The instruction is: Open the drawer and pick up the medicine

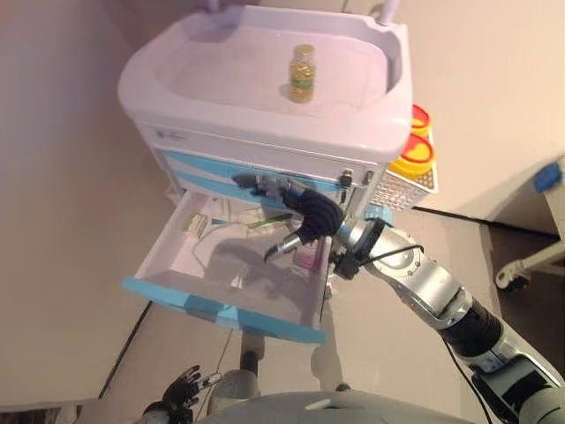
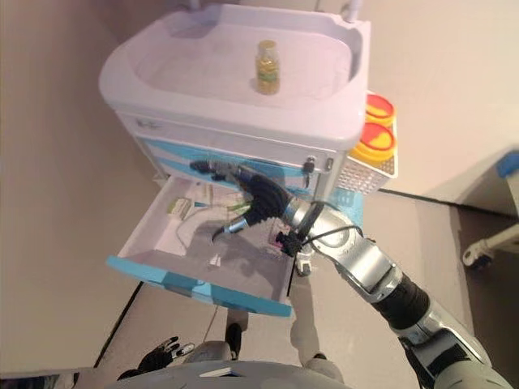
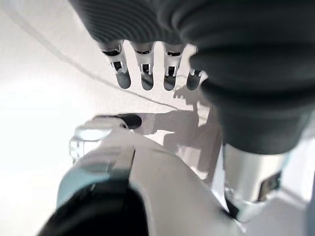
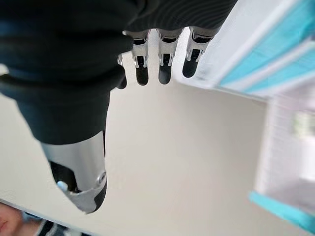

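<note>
A white cart (image 1: 177, 75) with blue drawer fronts stands ahead. Its lower drawer (image 1: 221, 307) is pulled out, with small medicine packs inside: a white and green box (image 1: 194, 223) at the back left and a pink pack (image 1: 306, 257) at the right. A yellow-filled medicine bottle (image 1: 302, 73) stands upright on the cart's top. My right hand (image 1: 313, 216) hovers over the open drawer, open, fingers stretched along the upper drawer fronts, thumb pointing down, holding nothing (image 4: 88, 73). My left hand (image 1: 181, 393) hangs low near the floor, open and idle.
A wire side basket on the cart's right holds yellow containers with red lids (image 1: 415, 152). A white wheeled frame (image 1: 521, 269) and a blue-topped object (image 1: 549, 174) stand at the far right. A wall runs along the left.
</note>
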Controlling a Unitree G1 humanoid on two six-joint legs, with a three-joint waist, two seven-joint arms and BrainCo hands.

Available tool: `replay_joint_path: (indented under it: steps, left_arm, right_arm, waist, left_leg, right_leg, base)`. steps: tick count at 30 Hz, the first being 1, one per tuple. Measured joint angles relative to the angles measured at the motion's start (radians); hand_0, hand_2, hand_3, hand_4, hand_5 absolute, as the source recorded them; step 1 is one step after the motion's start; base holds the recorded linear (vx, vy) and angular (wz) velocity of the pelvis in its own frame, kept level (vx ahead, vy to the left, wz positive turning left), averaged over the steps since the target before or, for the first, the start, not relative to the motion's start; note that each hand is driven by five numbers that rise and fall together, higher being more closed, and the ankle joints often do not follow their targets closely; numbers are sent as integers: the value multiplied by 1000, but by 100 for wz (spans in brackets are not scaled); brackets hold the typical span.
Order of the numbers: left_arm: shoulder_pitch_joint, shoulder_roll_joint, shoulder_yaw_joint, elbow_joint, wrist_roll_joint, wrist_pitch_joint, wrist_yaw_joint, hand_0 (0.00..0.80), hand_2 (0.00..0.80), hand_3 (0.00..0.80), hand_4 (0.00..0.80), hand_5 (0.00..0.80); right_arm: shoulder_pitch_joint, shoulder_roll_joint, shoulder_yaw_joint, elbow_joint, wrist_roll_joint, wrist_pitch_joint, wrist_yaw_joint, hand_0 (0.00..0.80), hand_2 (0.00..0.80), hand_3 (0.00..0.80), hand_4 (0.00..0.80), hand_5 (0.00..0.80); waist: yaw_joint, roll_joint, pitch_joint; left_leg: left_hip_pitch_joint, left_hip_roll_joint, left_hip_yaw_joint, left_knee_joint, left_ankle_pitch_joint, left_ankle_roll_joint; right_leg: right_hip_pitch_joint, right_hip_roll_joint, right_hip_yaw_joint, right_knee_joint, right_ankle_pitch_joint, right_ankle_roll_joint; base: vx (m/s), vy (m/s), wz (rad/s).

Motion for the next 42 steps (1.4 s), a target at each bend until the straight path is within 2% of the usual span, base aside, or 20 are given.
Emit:
replay_joint_path:
  steps: [8,11,15,16,20,25,29,33,35,42]
  left_arm:
    - [-85,39,-177,-1,167,-4,53,0,0,0,0,0]
    - [-145,51,-254,-1,223,-13,70,0,0,0,0,0]
    - [-200,52,-286,-1,243,-21,81,0,0,0,0,0]
    - [-212,57,-297,-2,245,-22,87,0,0,0,0,0]
    - [-241,80,-308,-4,245,-25,108,0,0,0,0,0]
    - [-293,129,-310,-12,236,-45,108,0,0,0,0,0]
    - [-375,175,-303,-8,143,-72,90,0,0,0,0,0]
    - [-450,208,-273,19,10,-96,46,0,0,0,0,0]
    - [-486,231,-245,43,-49,-106,20,0,0,0,0,0]
    - [-608,333,-134,87,-237,-82,-46,0,0,0,0,0]
  right_arm:
    - [92,-83,50,3,112,9,148,0,0,0,0,0]
    - [109,-79,83,21,180,29,202,0,0,0,0,0]
    - [148,-81,100,89,218,66,242,0,0,0,0,0]
    - [163,-82,98,109,219,73,254,0,0,0,0,0]
    - [230,-116,96,164,213,74,297,0,0,0,0,0]
    - [270,-137,39,196,206,70,337,0,0,0,0,0]
    - [283,-157,-12,207,243,66,382,0,0,0,0,0]
    - [295,-161,-20,247,286,66,473,0,0,0,0,0]
    - [303,-163,-20,270,285,62,498,0,0,0,0,0]
    - [371,-173,-24,324,268,-21,507,0,0,0,0,0]
  waist:
    - [-86,25,18]
    - [-109,27,53]
    - [-135,31,97]
    - [-154,31,111]
    - [-184,46,170]
    - [-219,49,223]
    - [-245,50,285]
    - [-278,41,326]
    - [-281,32,344]
    - [-306,26,370]
  left_leg:
    - [1,2,45,-14,1,1]
    - [0,3,63,-14,1,1]
    - [-1,2,83,-15,-1,3]
    - [0,2,92,-15,-1,4]
    - [-2,0,118,-14,-3,6]
    - [-13,-1,153,-11,-3,6]
    - [-60,-1,174,34,-11,9]
    - [-96,4,193,91,-35,10]
    - [-114,8,210,111,-45,9]
    - [-213,39,234,201,-83,2]
  right_leg:
    - [-45,1,53,18,4,5]
    - [-69,2,76,32,4,6]
    - [-102,2,115,50,6,8]
    - [-110,2,122,54,7,10]
    - [-148,2,161,75,10,15]
    - [-212,-5,173,127,11,16]
    - [-273,-5,201,175,11,17]
    - [-317,0,233,206,11,17]
    - [-346,5,253,215,22,20]
    - [-419,14,248,205,60,13]
  base:
    - [-35,9,-19]
    - [-36,30,-22]
    - [-22,63,-26]
    - [-30,74,-30]
    - [-13,74,-31]
    - [-36,63,-27]
    - [-32,40,-17]
    - [-57,46,-20]
    - [-64,43,-33]
    - [-34,41,-14]
